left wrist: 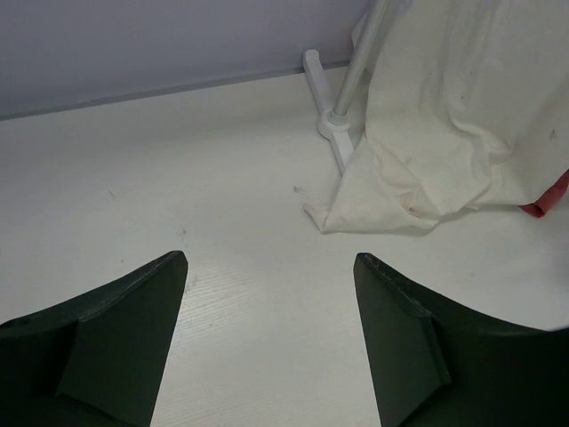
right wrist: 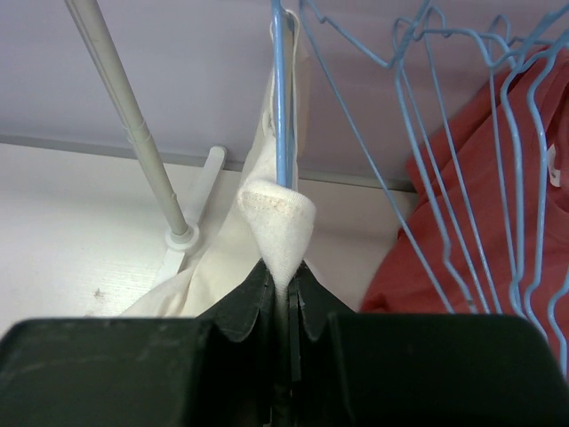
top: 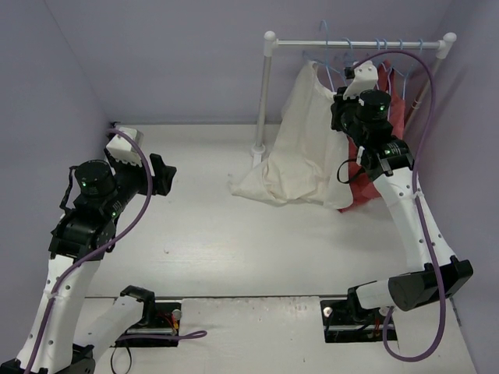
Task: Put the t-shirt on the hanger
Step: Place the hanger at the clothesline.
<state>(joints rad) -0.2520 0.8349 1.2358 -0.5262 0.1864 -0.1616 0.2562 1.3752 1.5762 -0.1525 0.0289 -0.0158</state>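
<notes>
We see the right gripper [right wrist: 283, 271] up at the clothes rack [top: 351, 44], its jaws clamped together on a small fold of the cream t-shirt [right wrist: 277, 222]. In the right wrist view a blue wire of the hanger [right wrist: 281, 107] runs straight down to the top of that pinched fold. From above, the t-shirt hangs from the left end of the rail. Its lower part spreads onto the white table [top: 195, 234], touching the rack's foot. A red garment [right wrist: 444, 258] hangs just to the right of it, behind several more blue hangers [right wrist: 498, 133].

The left gripper [left wrist: 271, 258] hovers over the left side of the table, well apart from the t-shirt. Its two dark fingers [left wrist: 133, 311] stand wide apart with nothing between them, and they point toward the heaped hem of the cloth.
</notes>
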